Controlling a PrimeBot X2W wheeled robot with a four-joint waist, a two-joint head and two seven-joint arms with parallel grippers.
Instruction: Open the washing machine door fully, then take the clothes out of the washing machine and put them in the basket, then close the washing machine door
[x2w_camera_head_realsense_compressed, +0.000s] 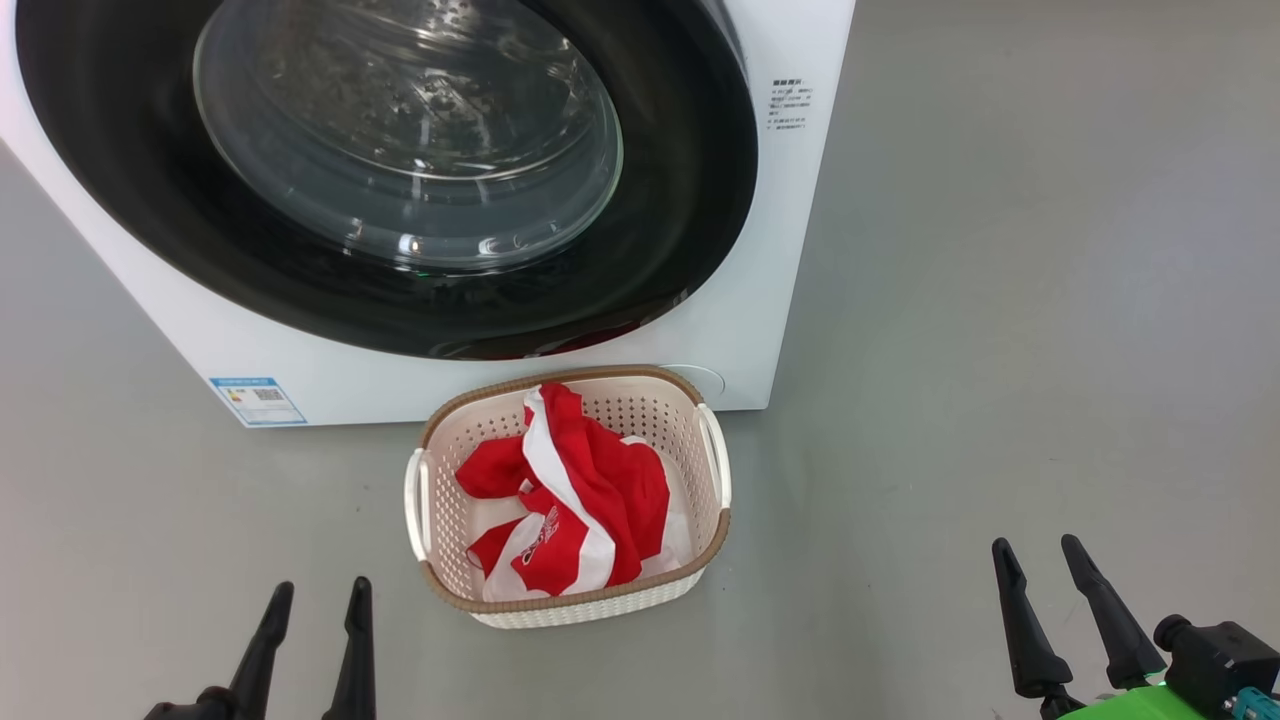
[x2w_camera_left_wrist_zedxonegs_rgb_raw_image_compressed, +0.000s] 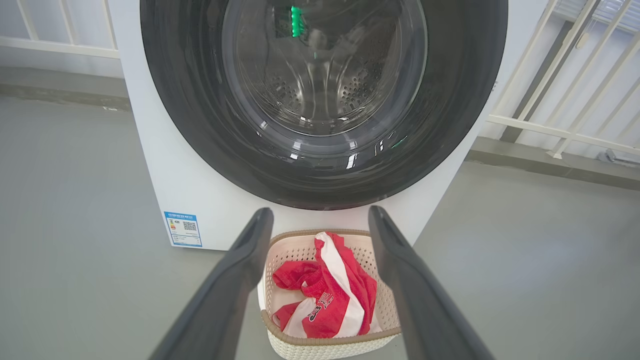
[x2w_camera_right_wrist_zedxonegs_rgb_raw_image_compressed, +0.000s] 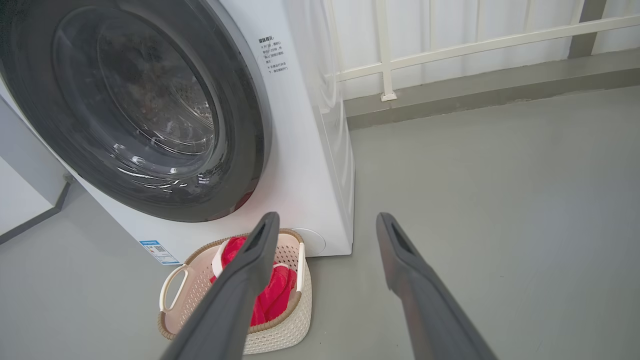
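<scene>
Floor (x2w_camera_head_realsense_compressed: 1000, 350): plain grey and smooth; it carries the machine and the basket.
Washing machine (x2w_camera_head_realsense_compressed: 780, 250): white front-loading cabinet standing on the floor at the upper left of the head view. A block of small printed text sits at the right of its front panel.
Railing (x2w_camera_right_wrist_zedxonegs_rgb_raw_image_compressed: 450, 47): white bars along the wall behind and beside the machine, seen in both wrist views.
Washing machine door (x2w_camera_head_realsense_compressed: 690, 200): wide glossy black rim, lying shut and flush with the front panel.
Glass window (x2w_camera_head_realsense_compressed: 410, 130): clear bulging bowl at the centre of the door; the perforated steel drum shows through it in the left wrist view.
Basket (x2w_camera_head_realsense_compressed: 600, 608): cream-white perforated plastic with a brown woven-look rim and two side handles. It stands upright on the floor just in front of the machine's lower right corner, below the door.
Clothes (x2w_camera_head_realsense_compressed: 590, 480): red and white fabric, crumpled, lying inside the basket; one piece carries small printed lettering.
Left gripper (x2w_camera_head_realsense_compressed: 322, 588): at the lower left of the head view, near the basket's left side but apart from it. Jaws spread wide, nothing between them.
Right gripper (x2w_camera_head_realsense_compressed: 1035, 545): at the lower right, well apart from the basket. Jaws spread wide, nothing between them.
Blue label (x2w_camera_head_realsense_compressed: 258, 400): stuck at the lower left corner of the machine's front.
</scene>
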